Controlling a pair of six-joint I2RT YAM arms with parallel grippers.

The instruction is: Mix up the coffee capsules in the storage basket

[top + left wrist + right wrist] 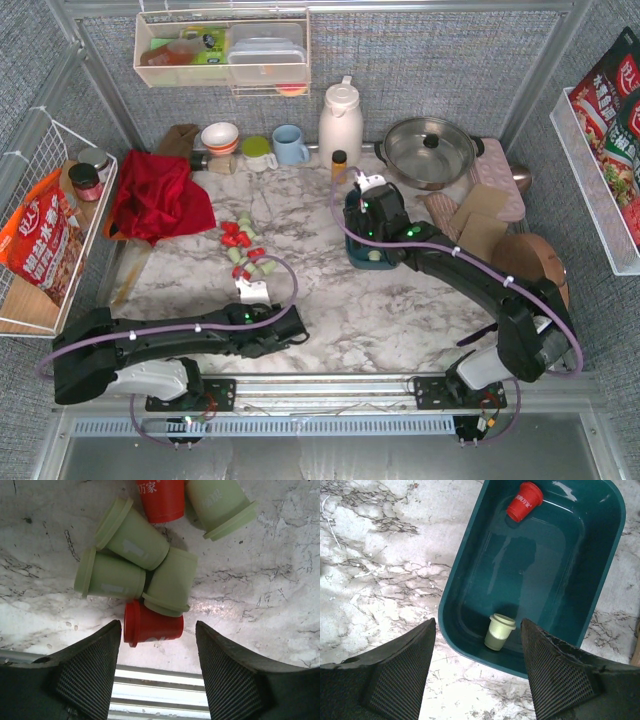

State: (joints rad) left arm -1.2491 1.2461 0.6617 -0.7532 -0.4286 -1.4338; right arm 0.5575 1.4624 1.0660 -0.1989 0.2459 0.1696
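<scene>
Red and pale green coffee capsules [244,250] lie in a loose pile on the marble table, left of centre. My left gripper [253,292] is low at the pile's near end. In the left wrist view it [157,625] is open, and a red capsule [152,628] lies on its side between the fingertips, ungripped, with green capsules [131,540] just beyond. The dark teal storage basket [352,245] is largely covered by my right gripper [368,186]. That gripper [477,622] hangs open above the basket's near rim [451,587]. Inside lie one green capsule [499,632] and one red capsule [524,501].
A red cloth [155,195] lies left of the pile. Along the back stand a bowl [220,137], blue mug [290,145], amber bottle [340,163], white thermos [340,120] and lidded pot [430,150]. Wooden boards [480,215] sit right of the basket. Wire baskets [40,230] flank the sides.
</scene>
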